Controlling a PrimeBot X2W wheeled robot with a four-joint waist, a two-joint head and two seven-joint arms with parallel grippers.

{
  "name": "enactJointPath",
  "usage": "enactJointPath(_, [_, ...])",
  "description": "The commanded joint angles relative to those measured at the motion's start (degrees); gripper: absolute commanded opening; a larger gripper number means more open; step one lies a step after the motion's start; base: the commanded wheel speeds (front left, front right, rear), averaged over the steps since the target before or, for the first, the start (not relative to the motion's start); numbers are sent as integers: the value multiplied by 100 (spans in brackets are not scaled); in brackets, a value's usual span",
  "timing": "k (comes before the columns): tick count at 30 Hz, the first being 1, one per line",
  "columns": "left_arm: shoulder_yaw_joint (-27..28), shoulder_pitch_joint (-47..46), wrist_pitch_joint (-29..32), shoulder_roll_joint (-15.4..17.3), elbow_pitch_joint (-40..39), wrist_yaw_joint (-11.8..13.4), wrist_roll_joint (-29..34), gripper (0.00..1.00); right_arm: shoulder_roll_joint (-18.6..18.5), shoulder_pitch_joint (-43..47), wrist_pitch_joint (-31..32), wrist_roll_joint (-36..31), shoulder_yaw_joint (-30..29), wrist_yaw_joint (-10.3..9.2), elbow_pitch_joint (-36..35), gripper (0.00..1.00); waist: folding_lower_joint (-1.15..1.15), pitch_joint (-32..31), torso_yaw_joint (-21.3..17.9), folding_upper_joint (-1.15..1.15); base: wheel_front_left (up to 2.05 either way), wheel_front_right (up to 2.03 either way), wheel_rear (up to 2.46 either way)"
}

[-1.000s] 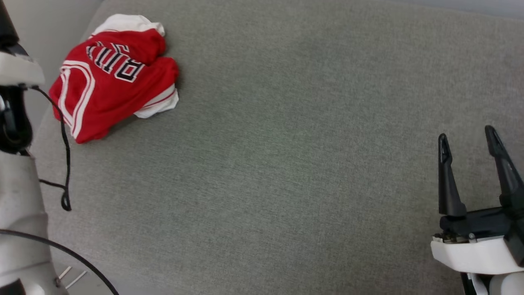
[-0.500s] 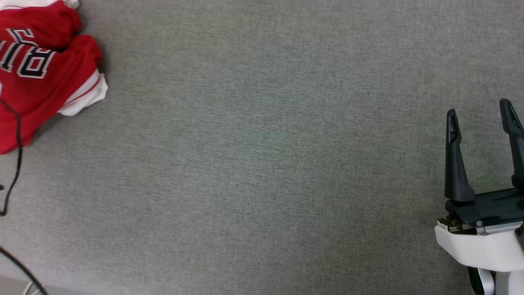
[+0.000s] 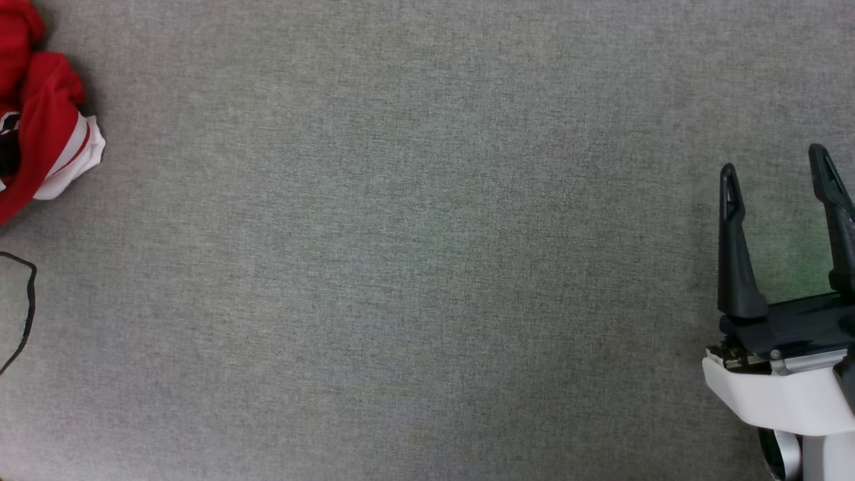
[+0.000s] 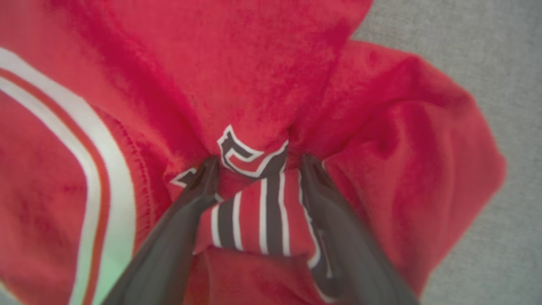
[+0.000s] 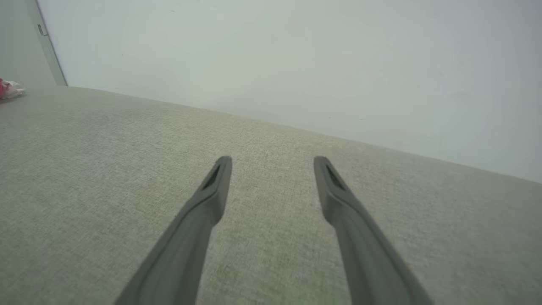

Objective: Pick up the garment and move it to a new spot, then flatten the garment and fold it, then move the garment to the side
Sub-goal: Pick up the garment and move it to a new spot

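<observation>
Left gripper [image 4: 259,162], fingers spread, straddles a bunched fold of black, white-edged lettering on the crumpled red garment [image 4: 262,63]. The head view shows its white-trimmed hem toward the left edge of the grey surface [image 3: 401,267]. The right gripper [image 3: 774,164] hovers spread, well apart.

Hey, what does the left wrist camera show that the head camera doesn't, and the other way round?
Left wrist view: the left gripper, fingers spread, pressed into the garment around a fold carrying black white-edged lettering. Head view: the right gripper, open over the grey fabric surface, and a black cable at the left edge. Shared: the red garment, cut off at the head view's left edge, and the grey surface.
</observation>
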Motion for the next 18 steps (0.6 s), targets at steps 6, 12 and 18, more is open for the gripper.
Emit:
enactJointPath(6, [-526, 141, 90, -219, 161, -8, -316, 0, -2, -99, -12, 15, 72, -2, 95, 100, -1, -51, -34, 0, 0, 0, 0])
enactJointPath(12, [-683, -210, -316, 180, -53, -7, -378, 0, 24, -38, -12, 73, 141, -2, 206, 100, -1, -449, 3, 0, 0, 0, 0])
enactJointPath(18, [-1207, -701, -615, 513, -885, -3, -238, 0, 73, 104, -12, 199, 206, -2, 363, 100, -1, -1201, 27, 0, 0, 0, 0])
